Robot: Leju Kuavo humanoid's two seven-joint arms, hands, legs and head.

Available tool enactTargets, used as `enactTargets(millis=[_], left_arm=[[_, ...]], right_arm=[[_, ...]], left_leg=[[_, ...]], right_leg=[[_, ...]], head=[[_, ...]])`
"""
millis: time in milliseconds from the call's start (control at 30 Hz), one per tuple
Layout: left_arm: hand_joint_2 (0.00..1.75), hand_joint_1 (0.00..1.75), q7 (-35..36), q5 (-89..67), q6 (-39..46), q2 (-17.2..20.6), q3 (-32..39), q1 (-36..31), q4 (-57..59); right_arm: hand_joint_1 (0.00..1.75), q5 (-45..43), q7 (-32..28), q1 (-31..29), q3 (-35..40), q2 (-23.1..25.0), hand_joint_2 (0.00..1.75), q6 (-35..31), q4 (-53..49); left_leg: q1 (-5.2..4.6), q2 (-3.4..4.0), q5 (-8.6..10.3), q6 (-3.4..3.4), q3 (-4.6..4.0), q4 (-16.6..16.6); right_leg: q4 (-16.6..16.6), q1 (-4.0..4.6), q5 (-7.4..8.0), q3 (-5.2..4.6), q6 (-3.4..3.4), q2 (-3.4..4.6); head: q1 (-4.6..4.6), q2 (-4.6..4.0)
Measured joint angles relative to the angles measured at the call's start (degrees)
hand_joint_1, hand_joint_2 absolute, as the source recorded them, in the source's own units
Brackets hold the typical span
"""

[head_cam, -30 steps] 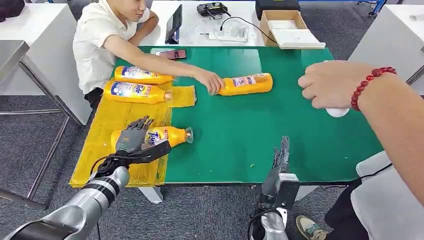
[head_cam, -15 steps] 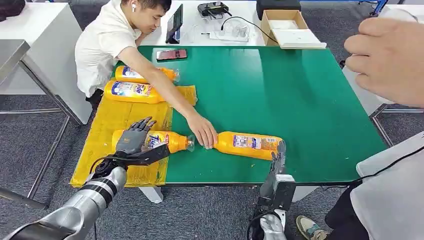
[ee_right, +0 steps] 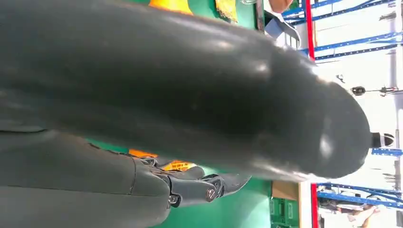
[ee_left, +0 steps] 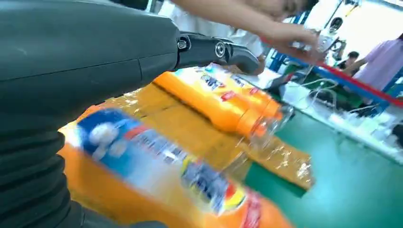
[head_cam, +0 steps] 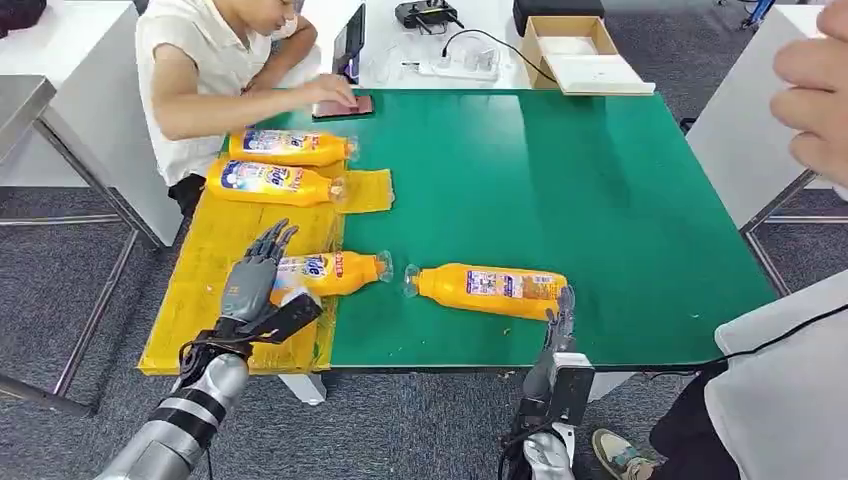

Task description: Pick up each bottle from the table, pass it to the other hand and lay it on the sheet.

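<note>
Lifting the spread, empty left hand (head_cam: 250,283) clear of the laid bottle (head_cam: 330,271), the right hand (head_cam: 560,318), also empty, should wrap its fingers round the counter bottle (head_cam: 487,290).

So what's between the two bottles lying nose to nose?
Just bare green table, as the head view shows. The sheet bottle's cap and the table bottle's cap face each other across a small gap.

Head view high, facing down at table (head_cam: 600,180); wrist views close, turned; all share table.

The person's hand (head_cam: 330,92) has left the bottle (head_cam: 487,290), perhaps for the phone.
</note>
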Motion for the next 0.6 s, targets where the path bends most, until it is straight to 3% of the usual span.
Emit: enactTargets(millis=[600], left_arm=[[1.75,0.00,-1.51,4.28,-2.60,1.40,-0.85,3.58,-12.13]], right_arm=[[0.00,1.73,-0.02,0.01,-1.46,-0.31,0.00,-0.99,0.11]], left_leg=[[0.00,0.01,0.00,0.00,-0.07,0.00]], right_leg=[[0.00,0.00,0.00,-0.08,0.00,0.00]], head=[[0.00,0.00]])
